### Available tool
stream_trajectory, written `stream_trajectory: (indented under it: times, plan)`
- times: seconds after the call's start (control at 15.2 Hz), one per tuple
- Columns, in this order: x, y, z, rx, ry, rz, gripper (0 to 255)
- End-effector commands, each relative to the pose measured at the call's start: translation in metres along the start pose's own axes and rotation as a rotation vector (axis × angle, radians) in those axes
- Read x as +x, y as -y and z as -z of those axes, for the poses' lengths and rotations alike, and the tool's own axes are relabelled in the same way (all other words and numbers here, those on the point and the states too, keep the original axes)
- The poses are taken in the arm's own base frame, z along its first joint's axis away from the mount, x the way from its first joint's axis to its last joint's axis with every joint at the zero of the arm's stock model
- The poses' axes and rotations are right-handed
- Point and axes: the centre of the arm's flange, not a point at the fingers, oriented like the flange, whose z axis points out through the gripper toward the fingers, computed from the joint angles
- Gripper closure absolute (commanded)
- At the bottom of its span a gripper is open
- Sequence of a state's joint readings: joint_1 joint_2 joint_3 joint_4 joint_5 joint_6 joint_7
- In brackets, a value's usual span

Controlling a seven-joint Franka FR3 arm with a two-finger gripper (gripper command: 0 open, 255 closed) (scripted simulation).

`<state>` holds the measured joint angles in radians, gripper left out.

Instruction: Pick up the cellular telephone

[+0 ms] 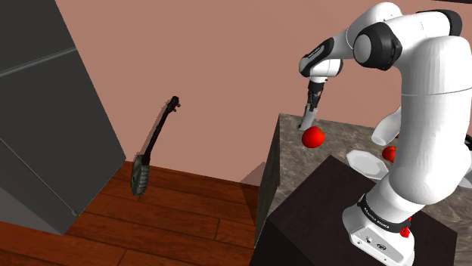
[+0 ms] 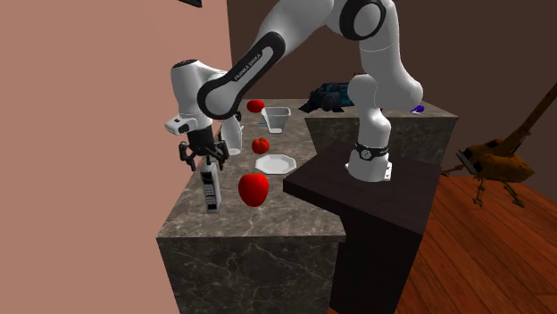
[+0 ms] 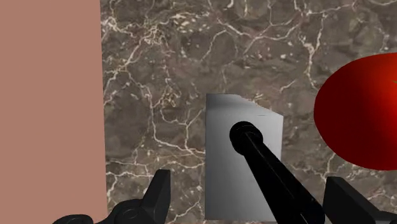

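your black two-finger gripper (image 2: 204,162) hangs right over the grey box-shaped phone with the thick black aerial (image 2: 211,189). the phone stands up tall on the dark marble counter (image 2: 286,216), close to the pink wall (image 2: 80,134). in the second exterior view a big round red apple (image 2: 253,188) sits at 3 o'clock from the phone, just beside it, and the wall is at 9 o'clock.

in the wrist view the two fingers (image 3: 156,197) stand wide apart, open. the phone is between them and touches neither.

so the step now, i think, is to go down and squeeze. go straight down and slowly, so the aerial slips up between the fingers and does not get bumped. aim for the grey sides, not the thin aerial. mind the apple, because a finger could nudge it. the phone is tall and may tip over, so close gently and evenly, then lift.
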<state>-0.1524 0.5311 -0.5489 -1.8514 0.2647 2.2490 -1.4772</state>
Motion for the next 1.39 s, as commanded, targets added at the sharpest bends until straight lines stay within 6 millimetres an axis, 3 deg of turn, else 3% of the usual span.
stream_trajectory:
  times: [0.0,0.07,0.13,0.73,1.32]
  plan:
    - [0.001,0.0,-0.008,0.0,0.0,0.0,0]
    - [0.001,0.0,-0.008,0.0,0.0,0.0,0]
    - [0.0,0.0,-0.009,0.0,0.0,0.0,255]
    - [0.001,0.0,-0.008,0.0,0.0,0.0,255]
    - [-0.003,0.001,0.039,0.0,0.0,0.0,255]
